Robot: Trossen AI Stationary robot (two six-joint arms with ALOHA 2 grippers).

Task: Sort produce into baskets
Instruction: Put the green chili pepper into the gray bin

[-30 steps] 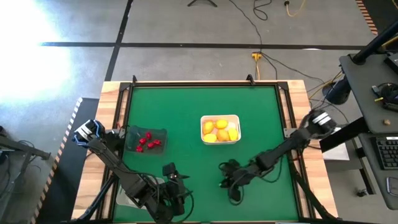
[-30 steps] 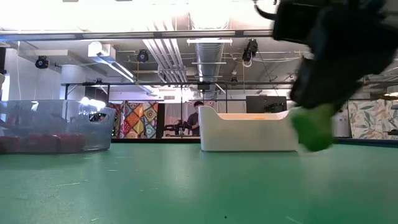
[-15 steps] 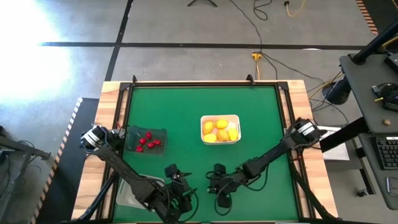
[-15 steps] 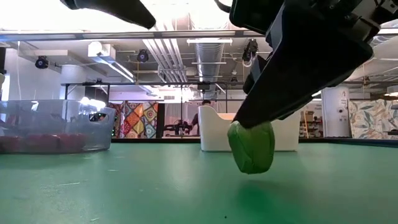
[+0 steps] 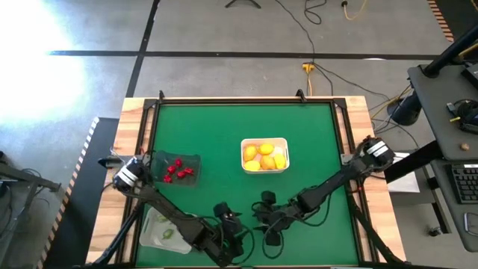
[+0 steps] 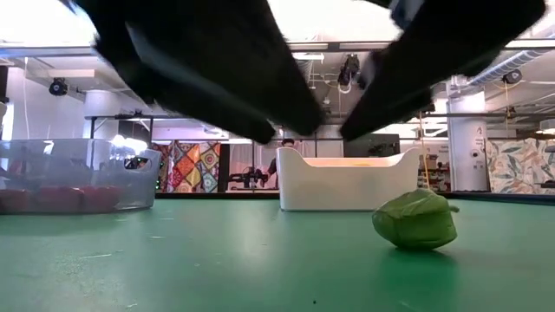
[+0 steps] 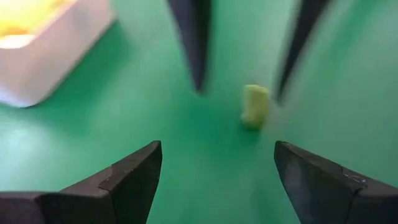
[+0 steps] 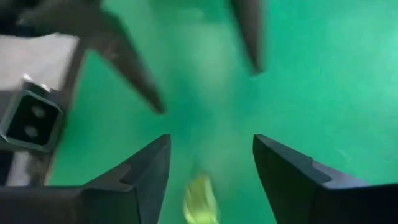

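Note:
A small green piece of produce (image 6: pixel 416 221) lies on the green table near its front edge. My right gripper (image 8: pixel 211 140) hovers open over it, a finger on either side of the green piece (image 8: pixel 202 199), touching nothing. My left gripper (image 7: pixel 217 146) is open too and faces the green piece (image 7: pixel 255 106) from the table's left side. The white basket (image 5: pixel 265 155) holds yellow-orange rounds. The dark see-through basket (image 5: pixel 175 168) holds red pieces. A clear basket (image 5: pixel 163 228) with green pieces sits at the near left.
The white basket (image 6: pixel 342 182) stands on the table behind the green piece, the dark basket (image 6: pixel 74 178) far to its left. Both arms crowd the table's near middle (image 5: pixel 246 220). Open green surface lies at the far side and on the right.
My right gripper has carried the green piece toward the table's left and near edge, rolled, and let it go; the piece now lies on the table. My left gripper has come down and toward the right, closing in on the piece.

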